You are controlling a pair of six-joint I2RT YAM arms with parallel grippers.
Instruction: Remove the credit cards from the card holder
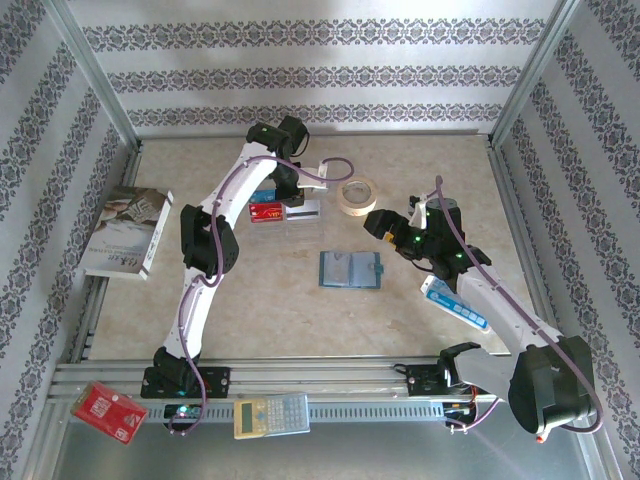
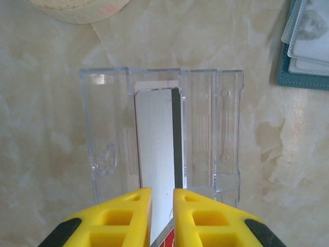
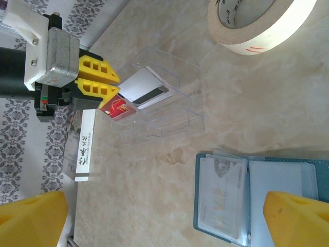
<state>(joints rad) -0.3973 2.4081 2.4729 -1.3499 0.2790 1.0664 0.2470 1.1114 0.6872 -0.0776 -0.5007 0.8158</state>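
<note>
Top external view gives us the layout: the card holder lies open and flat at the table's middle. On its far-left side stands a clear tray, which we judge to be the drop-off place for the credit cards. A silver card with a dark stripe rests in that tray, a red card lies beside it, and a blue card sits farther from the holder. The left gripper is at the tray's edge with its yellow fingers a narrow slit apart. The silver card's flat face spreads wider than that slit, so we judge that the fingers clamp nothing and the card lies in the tray. The right gripper hangs just off the holder's far-right corner with its fingertips spread wide and nothing between them. We read that as readiness to pin or pick at the holder. The sleeves explain why: at least one pale card sits in the holder's pocket, so the task looks only partly done. The holder lies spread flat, so its slots face upward within a finger's reach. A tape roll lies beyond the holder, near the tray, and plays no part.
</note>
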